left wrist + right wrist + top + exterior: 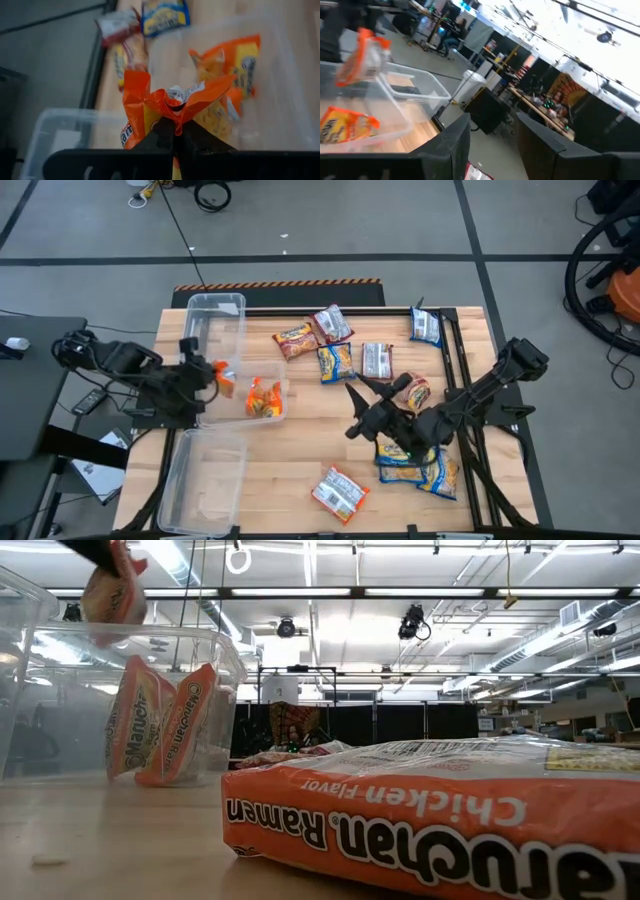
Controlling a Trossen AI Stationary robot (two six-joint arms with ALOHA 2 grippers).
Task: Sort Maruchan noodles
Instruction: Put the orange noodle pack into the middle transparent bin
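Note:
My left gripper (173, 136) is shut on an orange noodle packet (165, 107) and holds it over the clear bin (215, 315) at the table's left. Two orange packets (160, 722) stand on edge in that bin, leaning against its wall. My right gripper (352, 408) hangs open above the middle of the table with nothing between its fingers (452, 145). Several loose packets lie flat on the table: orange (293, 340), red-silver (332, 325), blue-and-yellow (337, 362), and more under my right arm (405, 462). My left gripper pinches the orange packet's crumpled end (172, 117) between its two fingers, with the wrapper bunched up at the fingertips. The fingers slant down from the table's left side. The packet (110, 592) hangs lifted clear above the bin.
A second clear bin (200, 485) stands at the table's near left. One orange packet (338, 492) lies near the front edge and fills the foreground of the low view. A black rail (455, 350) runs along the table's right side.

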